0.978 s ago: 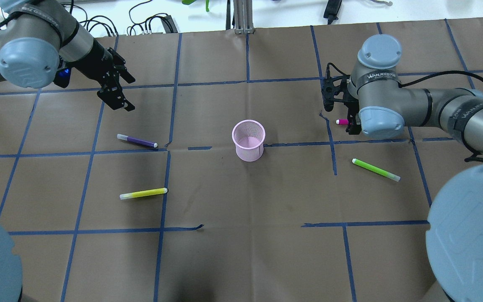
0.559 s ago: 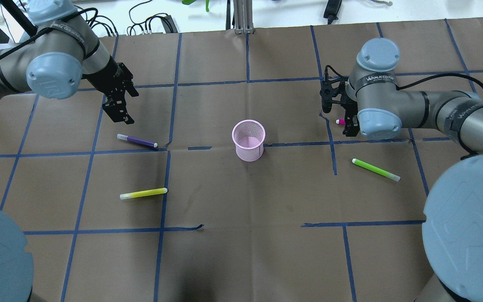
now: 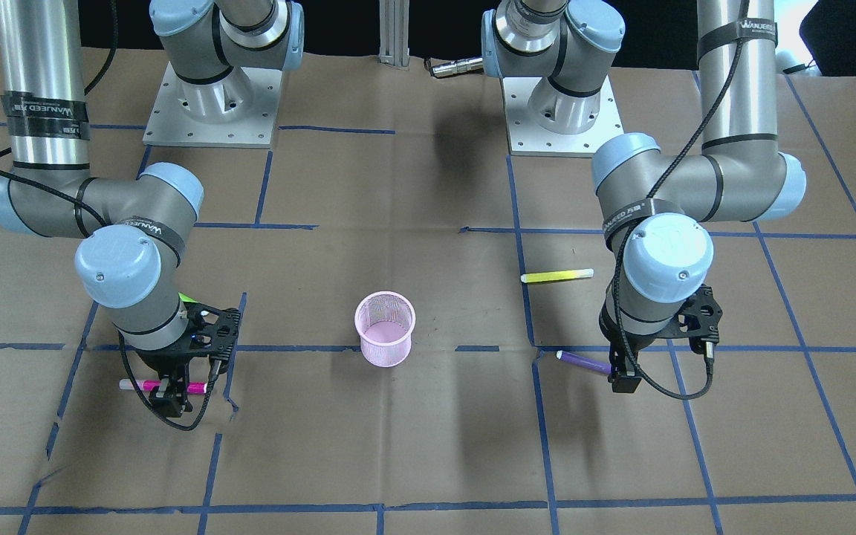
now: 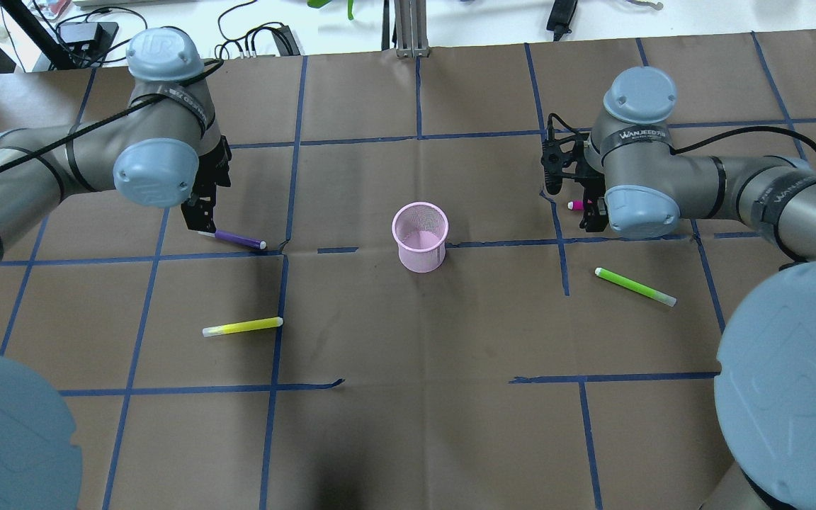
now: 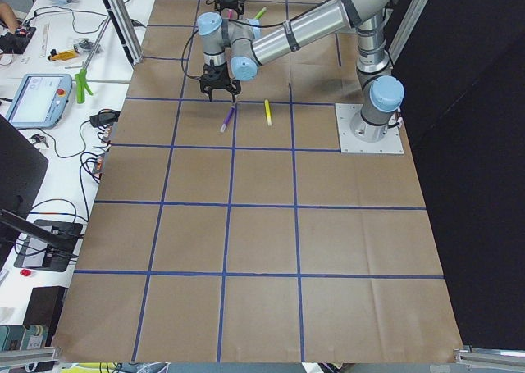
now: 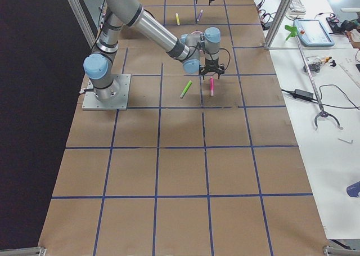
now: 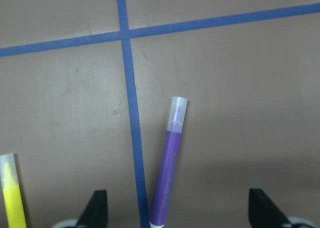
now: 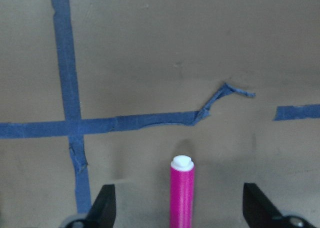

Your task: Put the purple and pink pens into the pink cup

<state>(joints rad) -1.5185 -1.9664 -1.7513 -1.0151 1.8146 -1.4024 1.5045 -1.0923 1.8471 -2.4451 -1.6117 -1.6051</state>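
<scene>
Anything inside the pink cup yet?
Nothing shows inside the pink cup; the overhead and front views together reach its floor, with no part covered. The purple pen and pink pen lie outside it.

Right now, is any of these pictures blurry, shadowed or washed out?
Overhead view: the white surface at the top is washed out; the right arm's near joint looks huge and soft. Front-facing view: even light, a faint shadow beside the pink cup. Right wrist view: slightly soft around the pink pen.

The overhead camera looked down on the pink cup (image 4: 419,237) from behind the robot (image 4: 790,411); the front-facing camera shared it from opposite. Wrist cameras hung low either side.
</scene>
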